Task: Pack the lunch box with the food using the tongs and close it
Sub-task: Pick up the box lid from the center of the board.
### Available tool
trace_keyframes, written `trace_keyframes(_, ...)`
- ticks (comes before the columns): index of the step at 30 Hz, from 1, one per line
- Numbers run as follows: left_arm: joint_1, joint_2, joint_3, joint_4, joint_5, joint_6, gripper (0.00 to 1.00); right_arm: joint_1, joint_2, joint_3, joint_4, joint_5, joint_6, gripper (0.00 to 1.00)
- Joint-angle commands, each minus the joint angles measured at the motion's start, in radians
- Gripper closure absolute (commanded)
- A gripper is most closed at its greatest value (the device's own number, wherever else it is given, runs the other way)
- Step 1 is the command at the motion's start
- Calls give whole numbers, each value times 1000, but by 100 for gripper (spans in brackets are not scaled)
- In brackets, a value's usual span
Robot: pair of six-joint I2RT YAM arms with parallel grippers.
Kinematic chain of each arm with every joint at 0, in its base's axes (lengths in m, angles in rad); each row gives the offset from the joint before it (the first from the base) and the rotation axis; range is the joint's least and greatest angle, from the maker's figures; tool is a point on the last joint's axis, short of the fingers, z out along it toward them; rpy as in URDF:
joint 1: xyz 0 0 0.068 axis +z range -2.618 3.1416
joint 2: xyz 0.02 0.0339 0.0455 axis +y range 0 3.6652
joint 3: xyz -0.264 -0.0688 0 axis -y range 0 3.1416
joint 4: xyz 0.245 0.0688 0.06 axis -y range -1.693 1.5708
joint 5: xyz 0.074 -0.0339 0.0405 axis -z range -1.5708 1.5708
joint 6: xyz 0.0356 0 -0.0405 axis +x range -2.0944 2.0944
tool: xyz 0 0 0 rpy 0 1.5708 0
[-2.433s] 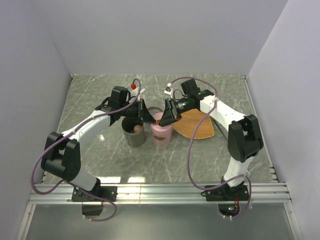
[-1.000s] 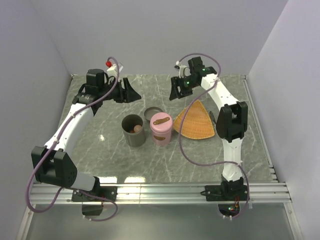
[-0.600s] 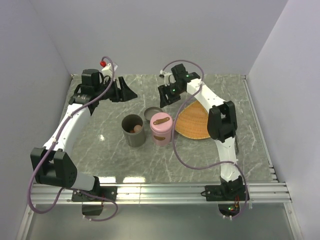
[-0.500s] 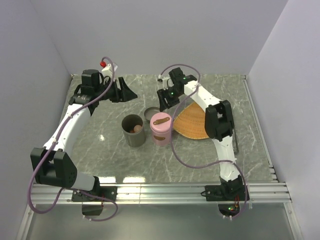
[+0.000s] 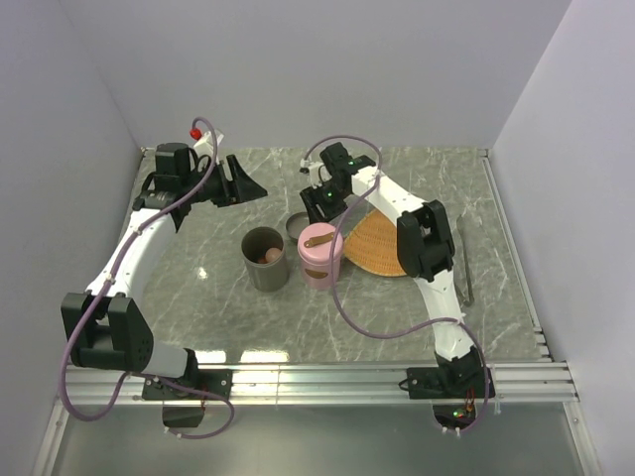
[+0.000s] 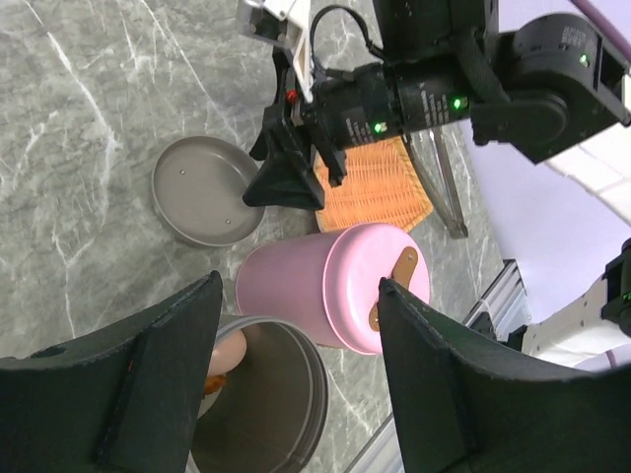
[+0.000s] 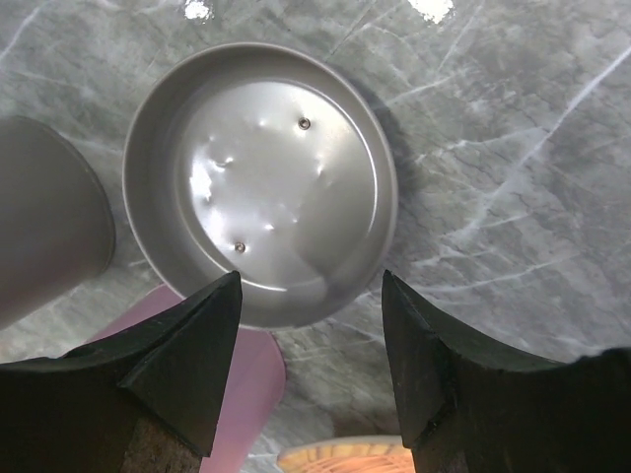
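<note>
A moment ago both arms were bunched low over the tubs in the middle of the top view; now they have moved apart. The left gripper (image 5: 246,184) hangs at the upper left, spread and empty. The right gripper (image 7: 311,281) has come down low and hovers, also spread and holding nothing, directly above the grey lid (image 7: 261,182). That lid lies hollow side up on the tabletop (image 5: 179,248), just behind the pink tub (image 5: 320,255). With the arm moved, the tongs (image 5: 463,260) lie in plain sight at the right of the top view, beside the tray and well apart from both grippers. They lie flat, their long axis running nearly straight up and down the frame. From the left wrist view their two arms seem to meet at the end nearer the rail, so the open tips point toward the back wall. The food (image 6: 225,357), a beige ball and an orange-brown bit, sits inside the open grey tub (image 5: 266,260), just off the pink tub's left side. The pink tub already wears its lid with a brown tab, and no pieces show on the visible part of the tray. Packing therefore looks done, and the right gripper's station over the lid suggests closing the grey tub comes next.
</note>
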Motion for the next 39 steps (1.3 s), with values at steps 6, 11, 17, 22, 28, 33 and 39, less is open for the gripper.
trace_keyframes(6, 17, -26, -7, 49, 43, -30, 30, 35, 44, 67, 32, 95, -7, 36)
trace_keyframes(11, 21, -22, -4, 51, 46, -33, 30, 29, 68, 80, 33, 140, -13, 48)
trace_keyframes(17, 24, -23, -11, 57, 47, -36, 30, 6, 65, 77, 25, 120, -9, 74)
trace_keyframes(22, 24, -23, -13, 59, 50, -38, 30, -25, 51, 110, 14, 74, 8, 97)
trace_keyframes(28, 26, -26, -14, 59, 52, -39, 30, -81, -4, 114, 46, -26, 69, 100)
trace_keyframes(33, 29, -28, -14, 65, 63, -39, 28, -152, -48, 134, 111, -142, 198, 100)
trace_keyframes(39, 55, -87, -56, 210, 158, -94, 21, -259, -156, 90, 272, -368, 353, 100)
